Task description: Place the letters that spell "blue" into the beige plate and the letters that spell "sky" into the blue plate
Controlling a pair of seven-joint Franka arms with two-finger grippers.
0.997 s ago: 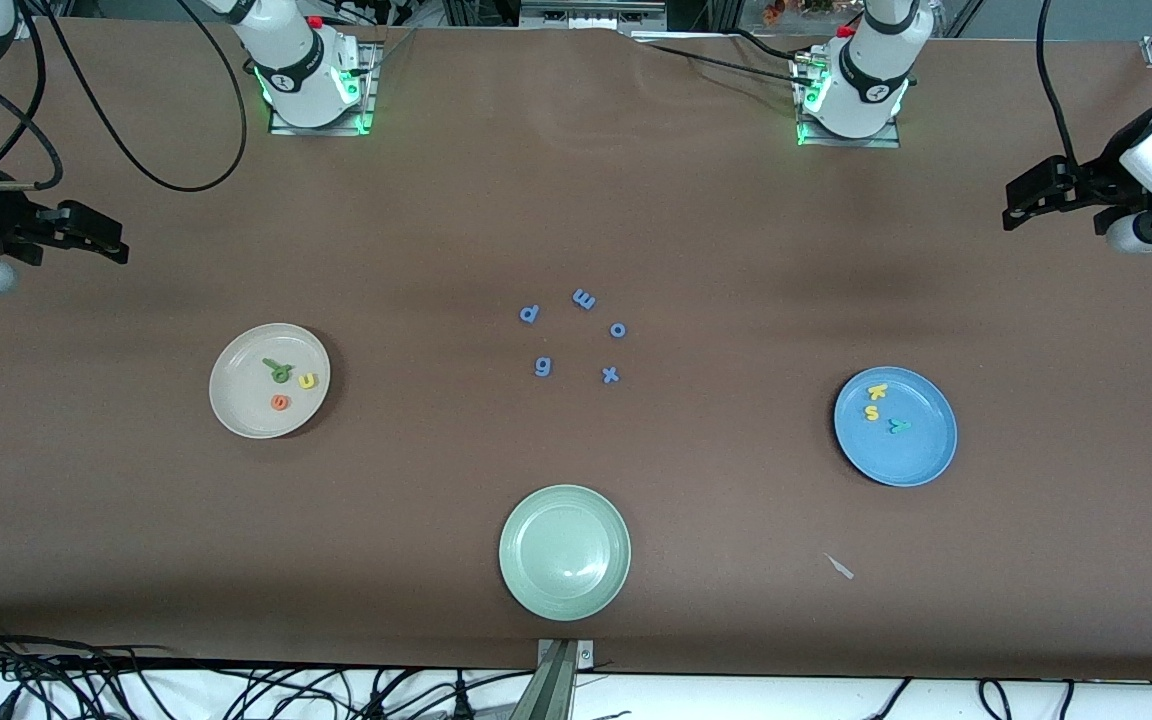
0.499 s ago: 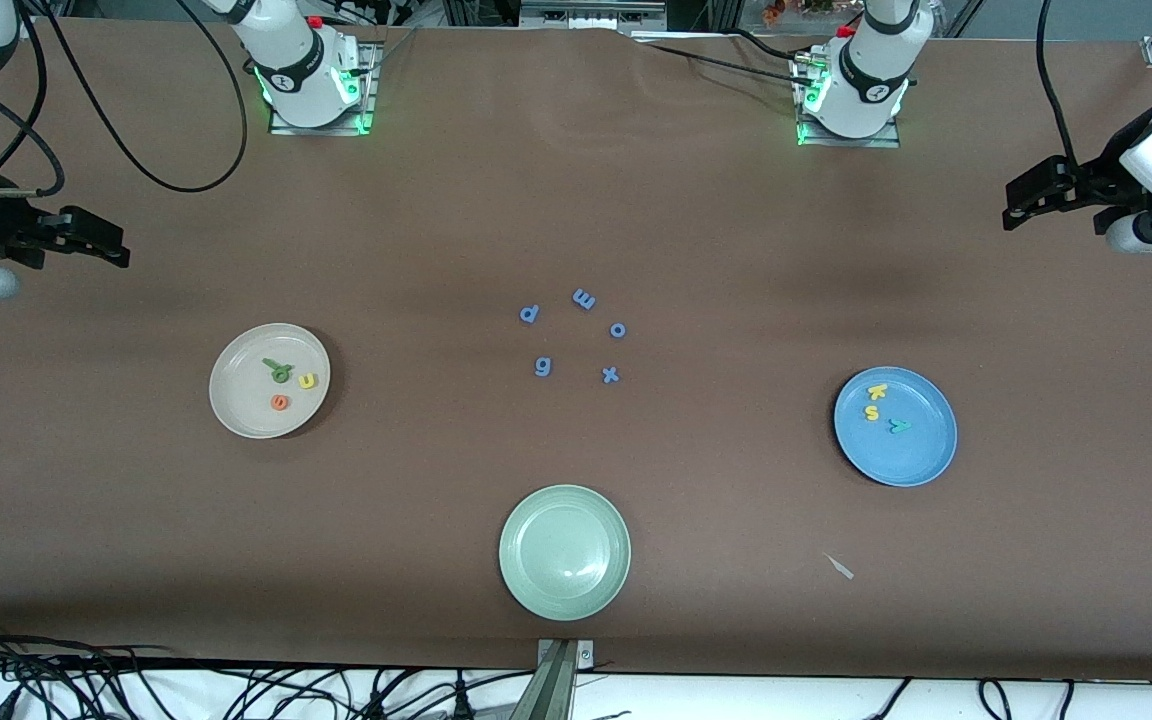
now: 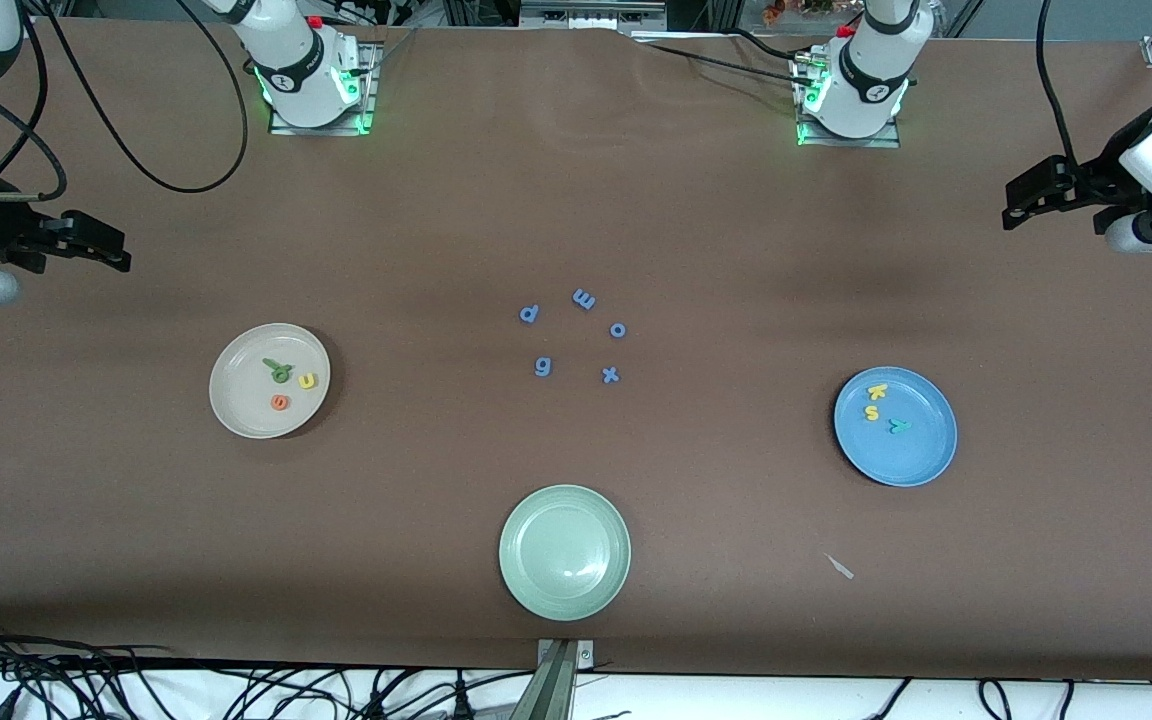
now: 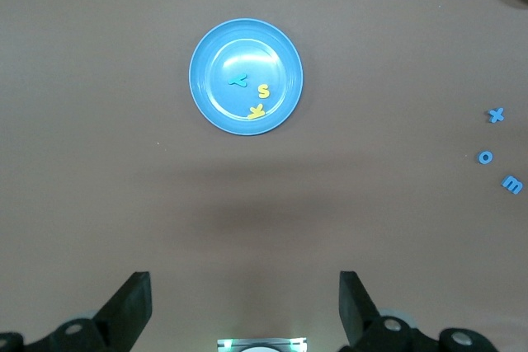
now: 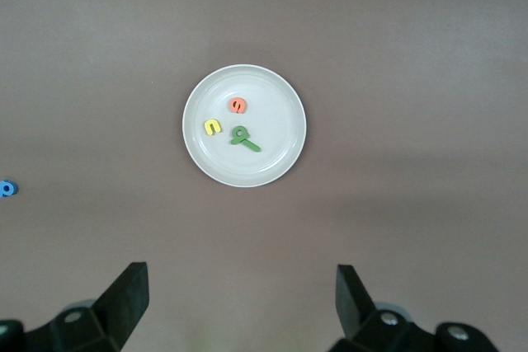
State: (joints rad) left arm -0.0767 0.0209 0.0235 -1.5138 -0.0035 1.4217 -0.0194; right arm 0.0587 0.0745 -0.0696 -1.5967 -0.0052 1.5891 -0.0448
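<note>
Both sets of jaws are standing wide and holding nothing. The left gripper (image 3: pixel 1021 205) is hanging over the table's (image 3: pixel 576 200) left-arm end, the right gripper (image 3: pixel 106 245) over the other end, each arm partly cut off. The beige plate (image 3: pixel 236 400) is carrying orange e (image 3: pixel 279 402), yellow u (image 3: pixel 307 380) and what look like overlapping green b and l (image 3: pixel 279 371). The blue plate (image 3: pixel 921 455) is holding k (image 3: pixel 876 392), s (image 3: pixel 872 411) and y (image 3: pixel 898 426).

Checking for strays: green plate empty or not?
Empty. The pale green plate shows only its bare, glossy inside in the front view; no letter lies in it.
</note>
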